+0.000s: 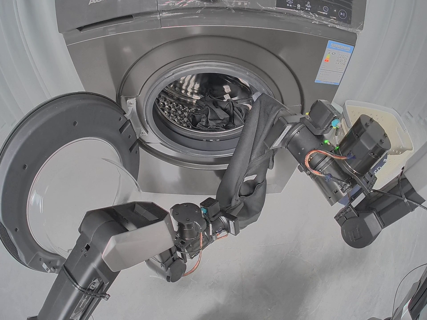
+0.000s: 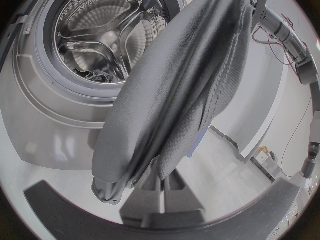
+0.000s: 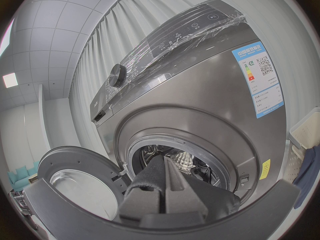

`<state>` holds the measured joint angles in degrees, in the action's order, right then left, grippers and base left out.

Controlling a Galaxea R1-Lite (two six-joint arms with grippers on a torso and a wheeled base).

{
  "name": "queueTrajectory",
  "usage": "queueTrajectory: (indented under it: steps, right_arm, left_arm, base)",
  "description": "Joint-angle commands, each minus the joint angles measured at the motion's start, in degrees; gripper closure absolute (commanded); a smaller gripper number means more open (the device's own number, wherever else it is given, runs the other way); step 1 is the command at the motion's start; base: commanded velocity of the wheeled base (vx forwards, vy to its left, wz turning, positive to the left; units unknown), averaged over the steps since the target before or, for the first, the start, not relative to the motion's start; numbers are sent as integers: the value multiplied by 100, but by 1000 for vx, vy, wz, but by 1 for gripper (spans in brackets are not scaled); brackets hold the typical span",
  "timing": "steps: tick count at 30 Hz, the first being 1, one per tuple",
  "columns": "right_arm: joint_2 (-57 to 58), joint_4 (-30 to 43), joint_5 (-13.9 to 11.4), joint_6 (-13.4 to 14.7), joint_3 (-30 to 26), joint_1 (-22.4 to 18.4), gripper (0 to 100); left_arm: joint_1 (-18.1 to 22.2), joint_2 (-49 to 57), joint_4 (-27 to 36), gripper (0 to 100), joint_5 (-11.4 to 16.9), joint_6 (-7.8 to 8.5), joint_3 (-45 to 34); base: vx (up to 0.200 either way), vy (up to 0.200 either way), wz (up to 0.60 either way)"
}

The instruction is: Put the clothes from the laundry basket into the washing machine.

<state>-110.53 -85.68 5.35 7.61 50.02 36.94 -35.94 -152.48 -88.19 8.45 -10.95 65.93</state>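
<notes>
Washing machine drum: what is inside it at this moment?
A crumpled dark garment lies at the drum's bottom. The black garment held before the opening hides the drum's right side.

Both arms extended forward, jaws of each closed on one black garment (image 1: 249, 156).
Left arm (image 1: 111, 245) angles up from low left, wrist bent; left gripper (image 2: 162, 177) pinches the garment's lower end. Right arm (image 1: 329, 165) enters from the right, higher; right gripper (image 3: 163, 162) pinches the upper end, fingers pressed together.
</notes>
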Motion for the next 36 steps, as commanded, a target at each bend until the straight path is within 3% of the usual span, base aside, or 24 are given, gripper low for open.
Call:
queueTrajectory:
  steps: [1,9,10,11,13,15,18,23,27,36]
  right_arm:
    - [-3,-2,1,-5,-27,-37,100]
    - [-39,25,1,-5,-98,-161,100]
    - [-39,25,1,-5,-124,-222,100]
    - [-39,25,1,-5,-124,-222,100]
    - [-39,25,1,-5,-203,-292,100]
    - [-30,25,1,-5,-264,-319,100]
    - [14,7,-61,-5,-537,-459,100]
    - [216,7,-78,-5,-765,-538,100]
    - [313,-55,-96,-5,-1064,-503,100]
    - [471,-81,-289,-14,-1346,-820,100]
  left_arm:
    - [43,236,-32,100,-10,-4,-150]
    - [61,1950,-41,100,-10,163,-2119]
    - [131,2416,-41,100,-19,225,-2673]
    - [131,2416,-41,100,-19,225,-2673]
    - [228,3225,-49,100,-89,242,-3525]
    - [289,3479,-41,100,-107,233,-3745]
    - [685,4341,-41,100,-98,251,-4439]
    - [1230,5123,-32,100,-54,216,-4879]
    - [1625,5422,-41,100,96,233,-4694]
    - [1616,5835,-32,100,78,225,-4272]
  base:
    - [0,0,0]
    - [0,0,0]
    - [0,0,0]
    - [0,0,0]
    - [0,0,0]
    - [0,0,0]
    - [0,0,0]
    - [0,0,0]
    - [0,0,0]
    - [0,0,0]
